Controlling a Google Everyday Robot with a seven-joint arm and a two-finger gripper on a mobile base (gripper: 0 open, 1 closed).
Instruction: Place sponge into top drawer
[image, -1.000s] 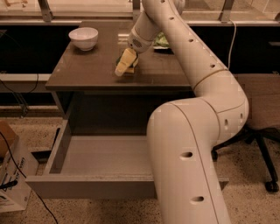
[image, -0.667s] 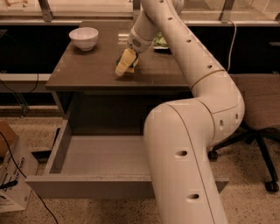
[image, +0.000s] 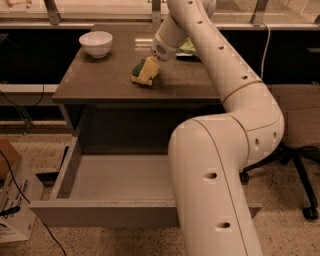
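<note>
Sponge, small dark-green-over-yellow foam block (image: 141, 71), sits tilted on the brown wooden tabletop (image: 100, 80); the robot's cream gripper (image: 150, 67) is right on it, grip cannot be told.
Risk: a loose hold could drop it short of the wide grey top drawer (image: 100, 212), open below.

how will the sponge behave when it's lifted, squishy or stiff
The sponge, foam under a scouring layer, will probably squash and weigh little. Being a flat-sided block, it shouldn't roll on the table. The tool is at its top edge.
</note>
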